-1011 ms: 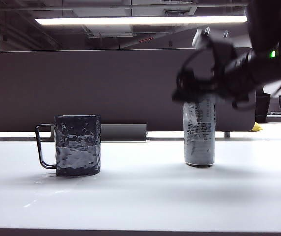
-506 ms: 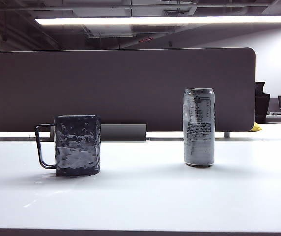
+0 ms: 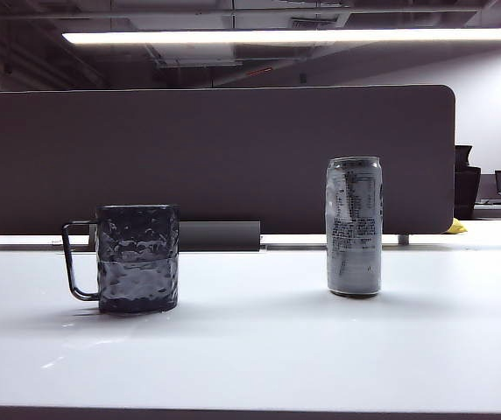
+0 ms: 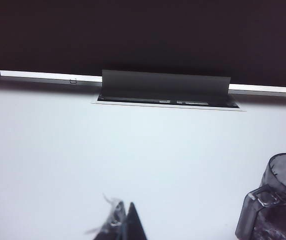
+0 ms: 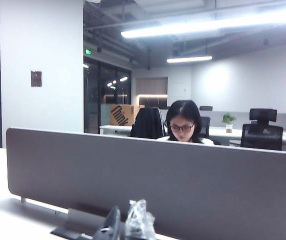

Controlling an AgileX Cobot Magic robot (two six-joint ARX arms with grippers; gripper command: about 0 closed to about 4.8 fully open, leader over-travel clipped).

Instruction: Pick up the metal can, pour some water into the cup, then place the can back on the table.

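The metal can (image 3: 354,226) stands upright on the white table (image 3: 259,350), right of the middle in the exterior view, with nothing touching it; its blocks of dark print face the camera. The cup (image 3: 137,257) stands upright well to the left of the can, at about the same depth on the table, its thin dark handle (image 3: 77,261) pointing left. Through its smoky, dimpled wall a level line shows partway up, the part below it looking lighter, though whether that is water cannot be told for sure. No arm appears in the exterior view.

The left gripper (image 4: 124,225) shows only in the left wrist view, where its dark fingertips lie pressed together above bare tabletop, holding nothing; the cup (image 4: 275,200) sits near it, off to one side. Farther back in that view a grey cable flap (image 4: 165,87) is set into the table along the foot of the dark partition (image 4: 143,35).

The right gripper (image 5: 125,225) shows only in the right wrist view, raised and pointing level over the far edge of the table. Its fingertips, one dark and one wrapped in clear film, stand close together with nothing between them. Beyond it rises the grey partition (image 5: 153,182), and farther off a person with glasses (image 5: 183,122) sits behind it in a lit office.
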